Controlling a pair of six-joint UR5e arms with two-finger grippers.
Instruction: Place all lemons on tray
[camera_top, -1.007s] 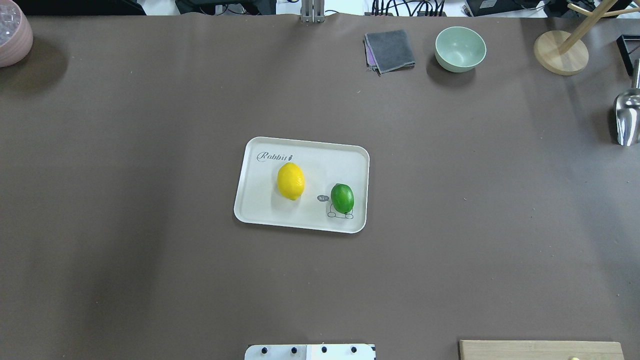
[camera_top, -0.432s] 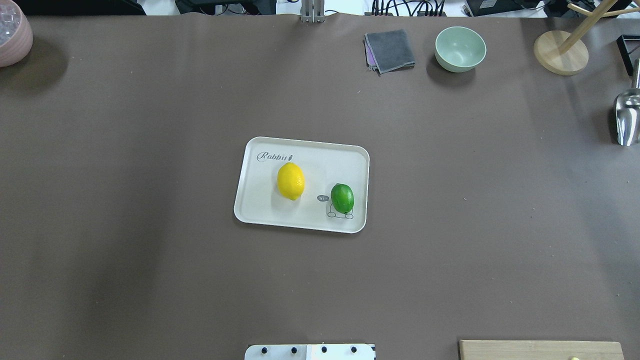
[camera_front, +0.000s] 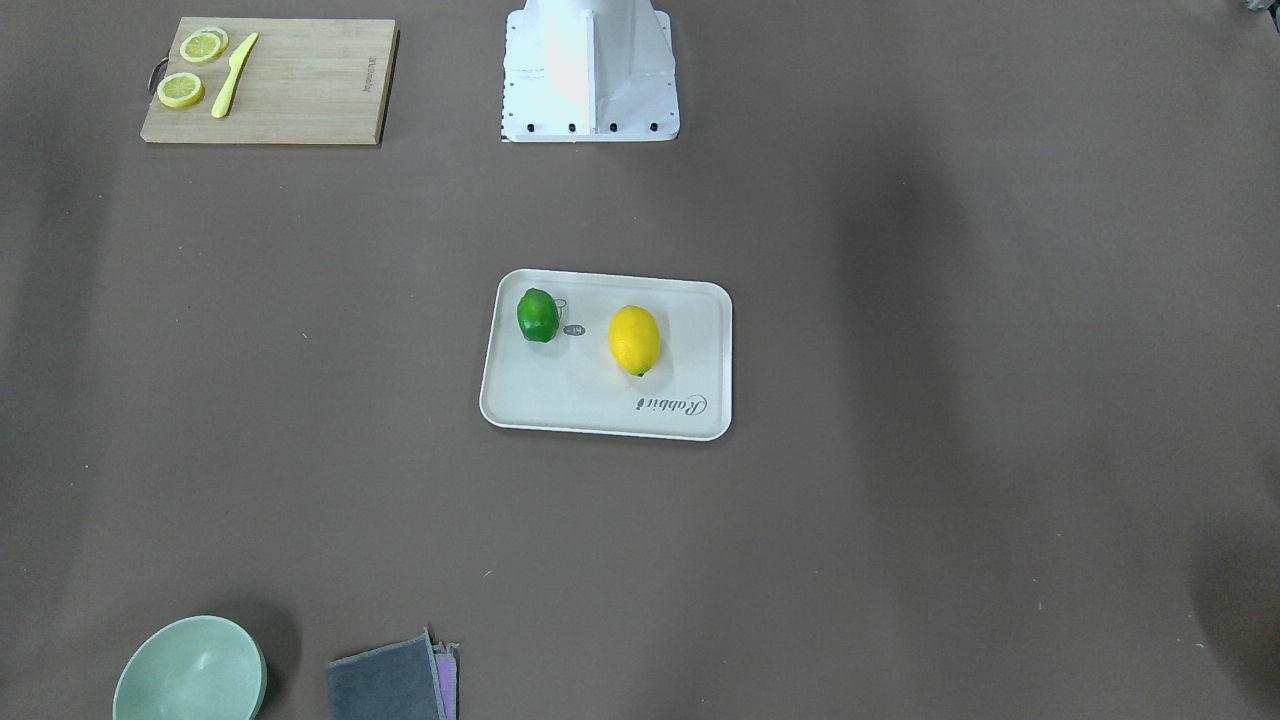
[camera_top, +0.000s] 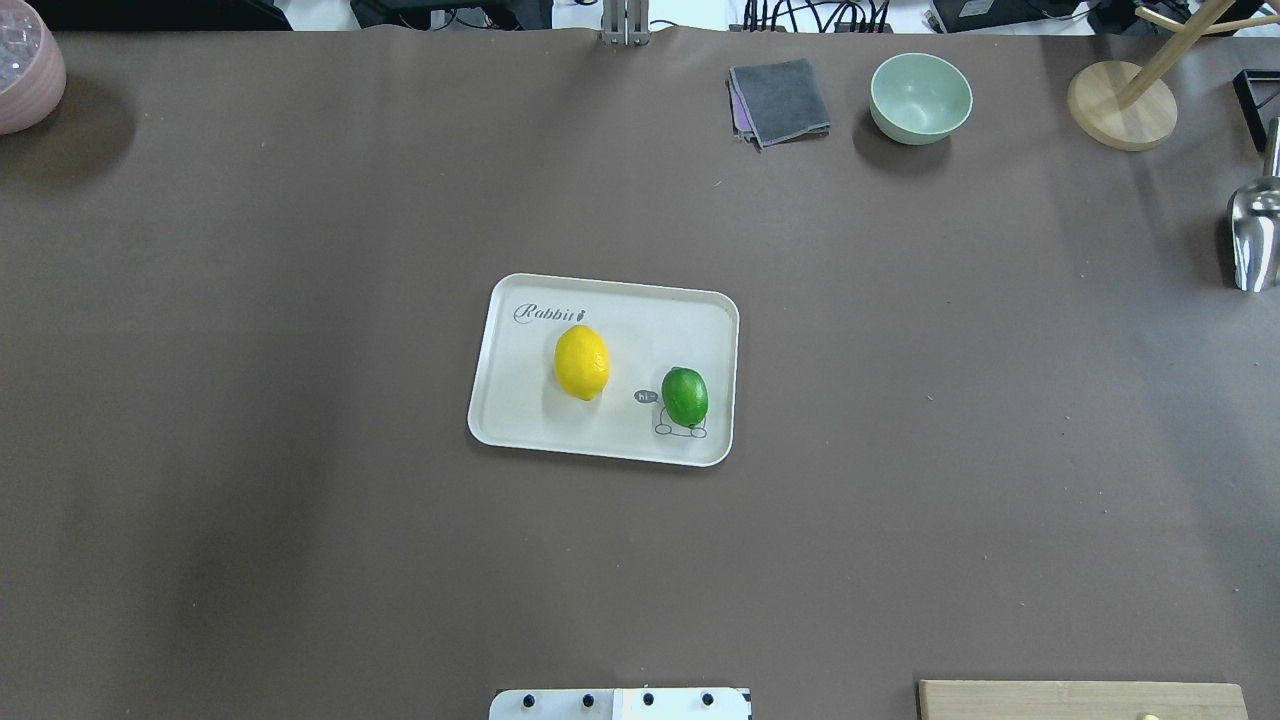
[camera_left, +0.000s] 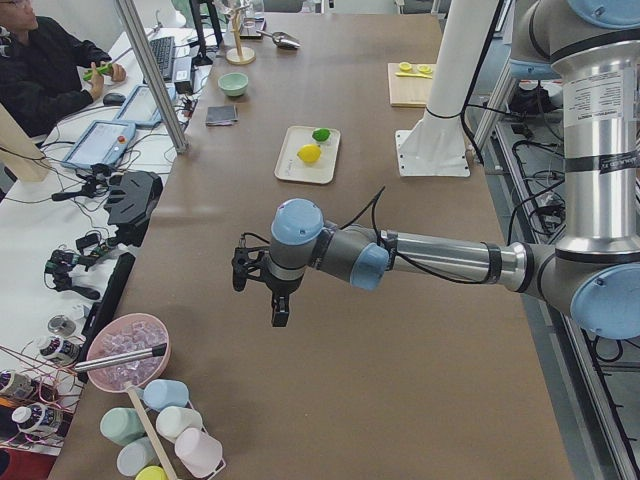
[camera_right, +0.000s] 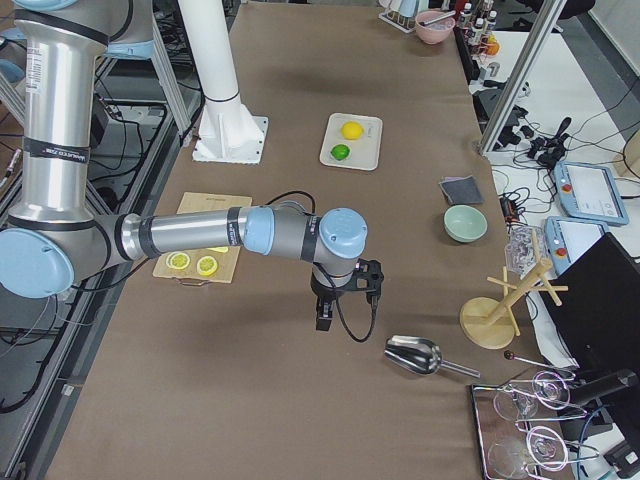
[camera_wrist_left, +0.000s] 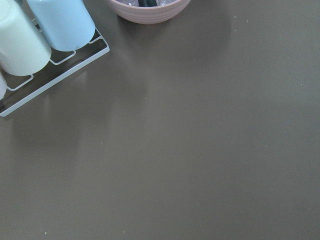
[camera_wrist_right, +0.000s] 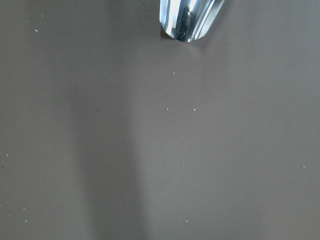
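Your one cream-white rectangular tray (camera_top: 520, 400) holds two fruits, apart: one bright yellow oval lemon (camera_top: 582, 362), one glossy green lemon (camera_top: 685, 396). The left gripper (camera_left: 279, 310) and right gripper (camera_right: 323, 318) hang far off; whether parted, you cannot tell.

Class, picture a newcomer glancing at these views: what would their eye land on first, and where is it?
The yellow lemon and the green lemon stand out most, lying apart on the cream tray in the middle of the brown table. Next come the left arm and the right arm, each stretched low over one end of the table, far from the tray.
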